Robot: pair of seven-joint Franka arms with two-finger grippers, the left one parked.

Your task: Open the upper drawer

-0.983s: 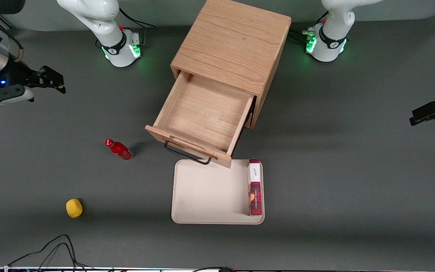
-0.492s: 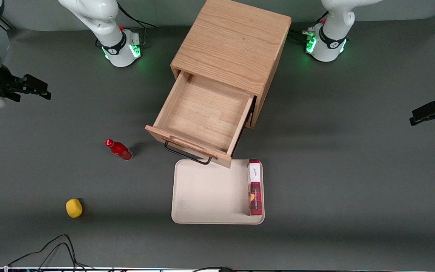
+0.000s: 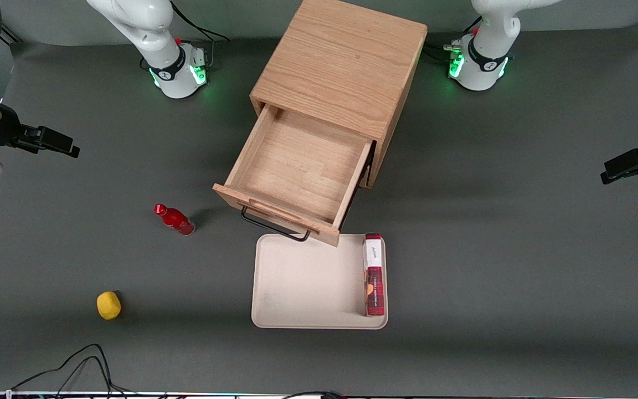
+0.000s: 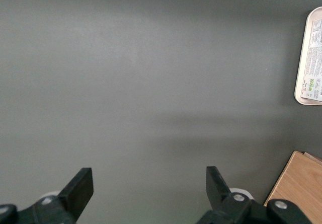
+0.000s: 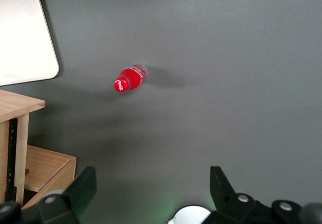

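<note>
dark grey matting covers the whole counter (image 3: 518, 249), seen from above. the working arm's gripper (image 5: 151, 194) hangs in the air at its own end of the counter, its two black fingers (image 5: 80, 189) spread wide apart with nothing between them; in the front view it shows as a dark shape (image 3: 47, 141) at the edge of the frame, well apart from everything else.

nearest to the gripper, lower on the counter and closer to the front camera, a small red bottle (image 3: 174, 219) lies on its side. nearer still to the camera sits a small yellow object (image 3: 108, 305), alone on the matting.

toward the middle of the counter, well away from the gripper, stands a light oak cabinet (image 3: 341, 66). its upper drawer (image 3: 297, 166) is pulled far out toward the camera, showing a bare wooden inside. a black wire handle (image 3: 274, 224) hangs on the drawer's front.

just in front of the drawer lies a cream tray (image 3: 308, 282), the drawer front overhanging its edge. a red and white box (image 3: 374, 274) stands along the tray's side toward the parked arm's end.
</note>
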